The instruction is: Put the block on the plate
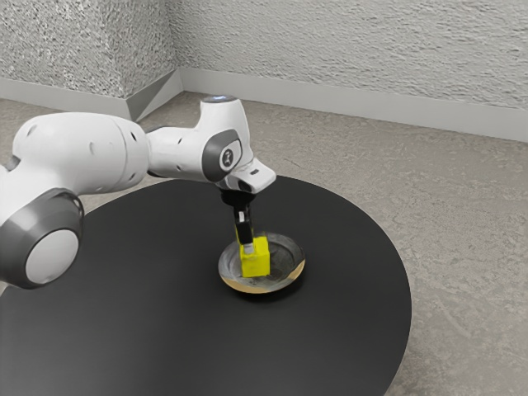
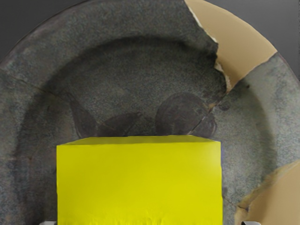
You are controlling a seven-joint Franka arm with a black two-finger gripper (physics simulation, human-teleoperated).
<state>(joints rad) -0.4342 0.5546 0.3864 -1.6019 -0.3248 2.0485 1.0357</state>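
The black gripper [image 1: 249, 246] points down over the plate in the exterior view, its near finger in front of the yellow block [image 1: 257, 260]. In the wrist view the fingertips of the gripper [image 2: 149, 223] show at the lower edge, on either side of the block [image 2: 139, 183]. They stand wide, with a gap between the block and one of them, so the gripper is open around it. The block is upright within the rim of the grey plate [image 1: 287, 256], whose tan patches show in the wrist view on the plate [image 2: 243, 40]. The block hides its own underside.
A round black table [image 1: 165, 330] carries the plate. Its curved edge lies beyond the plate toward the exterior view's right, with grey-beige floor [image 1: 462, 247] past it. The white arm reaches in over the table from the exterior view's left.
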